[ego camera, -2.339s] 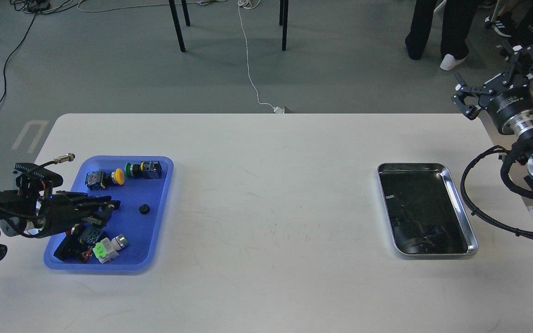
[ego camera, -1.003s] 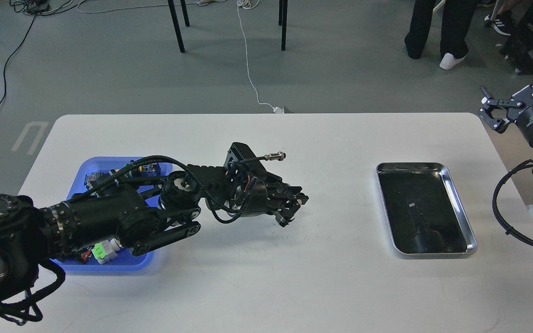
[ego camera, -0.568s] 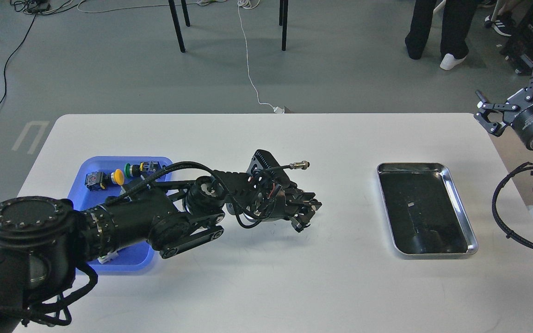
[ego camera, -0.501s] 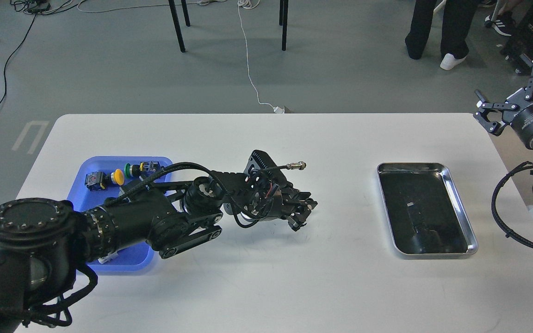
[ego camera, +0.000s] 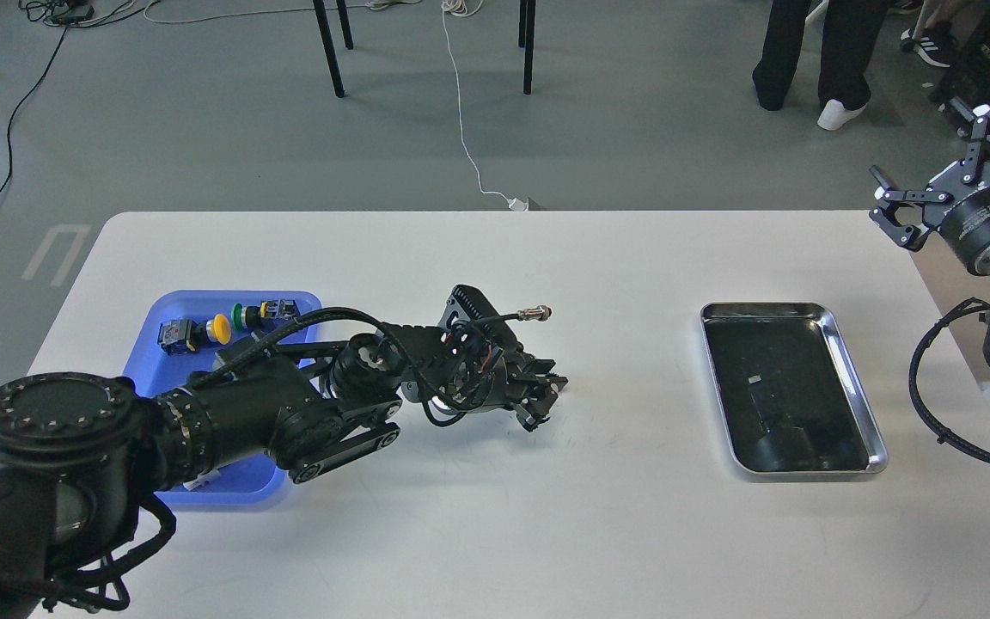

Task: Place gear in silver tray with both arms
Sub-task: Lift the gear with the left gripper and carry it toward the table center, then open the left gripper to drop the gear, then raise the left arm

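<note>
Left claw (ego camera: 544, 401) fingers close together (contents too dark to tell); gear likely small, hard, slippery; best pinched across the rim.

Left arm (ego camera: 229, 421), lower left of frame: matte black, fat round shoulder cap ringed with small screws, black cable loop, ribbed block near the wrist, red wiring showing, silver plug on a stalk. Right arm (ego camera: 989, 258), right edge: black cylinder with white lettering, silver wrist ring, looping black corrugated cable, black claw fingers with pale tips.
</note>
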Controlling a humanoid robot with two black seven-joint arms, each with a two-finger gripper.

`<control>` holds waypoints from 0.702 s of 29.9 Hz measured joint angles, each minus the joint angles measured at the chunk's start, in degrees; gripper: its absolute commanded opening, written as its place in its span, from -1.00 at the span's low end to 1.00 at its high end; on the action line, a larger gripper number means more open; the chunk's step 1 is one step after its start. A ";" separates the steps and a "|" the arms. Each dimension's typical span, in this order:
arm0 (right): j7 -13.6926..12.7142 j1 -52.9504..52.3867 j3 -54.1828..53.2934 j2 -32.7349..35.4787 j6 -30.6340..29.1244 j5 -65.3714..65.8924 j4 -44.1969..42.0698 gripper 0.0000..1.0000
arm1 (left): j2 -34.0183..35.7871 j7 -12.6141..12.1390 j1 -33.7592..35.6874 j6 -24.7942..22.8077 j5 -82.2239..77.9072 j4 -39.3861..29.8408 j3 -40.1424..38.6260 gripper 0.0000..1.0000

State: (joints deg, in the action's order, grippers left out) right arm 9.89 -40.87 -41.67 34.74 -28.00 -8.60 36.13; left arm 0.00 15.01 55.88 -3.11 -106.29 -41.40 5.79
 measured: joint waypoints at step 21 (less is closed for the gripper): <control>-0.27 -17.66 13.25 -0.19 0.00 19.12 0.44 1.00 | 12.12 0.91 3.93 0.02 53.43 -5.81 -25.41 0.90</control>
State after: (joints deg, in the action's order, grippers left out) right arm 9.62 -58.53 -28.42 34.55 -28.00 10.52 36.58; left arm 12.12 15.92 59.81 -3.09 -52.86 -47.20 -19.62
